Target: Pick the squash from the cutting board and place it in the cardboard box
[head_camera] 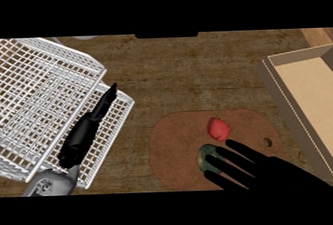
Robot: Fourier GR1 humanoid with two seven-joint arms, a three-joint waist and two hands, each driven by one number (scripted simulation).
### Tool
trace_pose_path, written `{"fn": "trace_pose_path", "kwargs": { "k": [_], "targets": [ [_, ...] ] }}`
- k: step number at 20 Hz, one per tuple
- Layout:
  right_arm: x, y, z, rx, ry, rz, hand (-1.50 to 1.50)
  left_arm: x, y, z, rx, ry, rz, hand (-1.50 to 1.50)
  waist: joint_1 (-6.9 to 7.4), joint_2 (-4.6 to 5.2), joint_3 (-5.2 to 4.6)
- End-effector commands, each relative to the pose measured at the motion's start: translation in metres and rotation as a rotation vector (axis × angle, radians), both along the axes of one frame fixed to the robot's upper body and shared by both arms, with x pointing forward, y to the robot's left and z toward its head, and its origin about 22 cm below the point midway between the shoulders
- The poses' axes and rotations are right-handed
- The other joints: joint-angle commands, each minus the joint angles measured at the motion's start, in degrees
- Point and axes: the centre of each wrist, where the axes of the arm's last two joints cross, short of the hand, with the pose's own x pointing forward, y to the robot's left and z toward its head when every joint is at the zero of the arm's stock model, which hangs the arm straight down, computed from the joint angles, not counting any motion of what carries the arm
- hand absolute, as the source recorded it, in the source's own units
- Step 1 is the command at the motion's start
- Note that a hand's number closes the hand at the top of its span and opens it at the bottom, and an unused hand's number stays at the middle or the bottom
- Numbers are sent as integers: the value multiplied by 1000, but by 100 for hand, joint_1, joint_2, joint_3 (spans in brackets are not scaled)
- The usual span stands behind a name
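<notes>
I am looking at the dark green, rounded squash (209, 157) lying on the round brown wooden cutting board (180, 146), just below a red pepper (219, 128). My black right hand (268, 169) is hovering over it with fingers straight, holding nothing. I judge it stiff, smooth and rather heavy, so I would be gripping across its middle. Its long axis seems to be running up-down in the view. The left hand (84, 136) is resting open over the white wire rack (38, 100).

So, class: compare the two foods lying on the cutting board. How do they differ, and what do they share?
The squash is dark green; the red fruit is bright red. The squash lies at the board's near side, partly hidden under the right hand; the red fruit lies farther back, fully in view and untouched. Both rest on the cutting board.
</notes>
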Motion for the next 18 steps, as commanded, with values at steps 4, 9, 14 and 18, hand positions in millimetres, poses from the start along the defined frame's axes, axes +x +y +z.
{"fn": "trace_pose_path", "kwargs": {
  "k": [4,9,14,18],
  "targets": [
    [0,20,-32,-56,-13,-45,-150,27,52,32,81,-84,57,0,40,1,58],
    [-6,32,-24,-57,-71,-88,-150,17,40,36,74,-82,56,0,31,-21,57],
    [-10,59,-42,-74,-87,-83,-150,16,51,33,86,-75,52,0,75,-15,53],
    [11,40,-53,-133,-108,-116,-150,21,42,51,64,-84,44,0,50,-13,61]
  ]
}}
